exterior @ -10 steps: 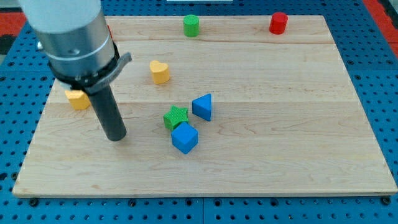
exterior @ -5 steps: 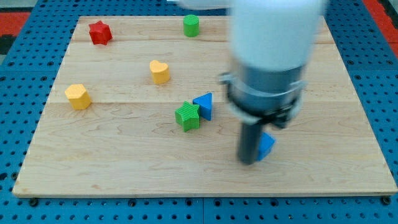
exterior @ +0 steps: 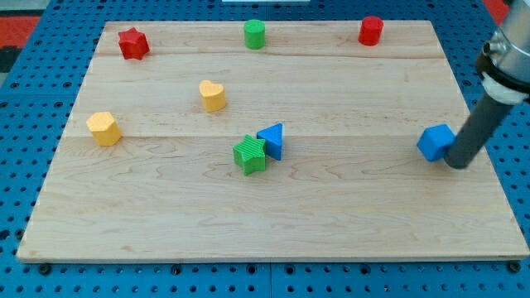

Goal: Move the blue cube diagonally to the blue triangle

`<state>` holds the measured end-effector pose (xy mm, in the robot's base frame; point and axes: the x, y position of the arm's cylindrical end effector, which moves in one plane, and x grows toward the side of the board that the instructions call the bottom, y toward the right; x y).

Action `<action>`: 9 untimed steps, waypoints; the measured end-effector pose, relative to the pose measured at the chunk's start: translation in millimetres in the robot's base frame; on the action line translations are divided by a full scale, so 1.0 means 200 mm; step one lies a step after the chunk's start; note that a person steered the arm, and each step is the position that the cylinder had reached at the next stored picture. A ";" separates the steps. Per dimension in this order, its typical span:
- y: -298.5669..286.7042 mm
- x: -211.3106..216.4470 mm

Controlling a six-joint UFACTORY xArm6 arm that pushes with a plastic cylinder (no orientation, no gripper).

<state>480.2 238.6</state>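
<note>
Blue triangle (exterior: 272, 140) sits mid-desk (exterior: 348, 215), touching the green star (exterior: 250, 154). Your blue cube (exterior: 436, 142) is well apart, near the view's right edge, my tip (exterior: 457, 163) touching its right side. No end effector here, just a rod. Risk: an off-centre push spins the cube off line.

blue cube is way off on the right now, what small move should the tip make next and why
Probably push left: my tip sits against the right side of the blue cube, and the blue triangle lies far toward the view's left at about the same height, beside the green star.
</note>
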 end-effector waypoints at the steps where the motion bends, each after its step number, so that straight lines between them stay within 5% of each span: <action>1: -0.23 -0.19; 2: -0.16 -0.18; 3: -0.39 -0.01; 7: -0.52 -0.19; 9: -0.58 -0.45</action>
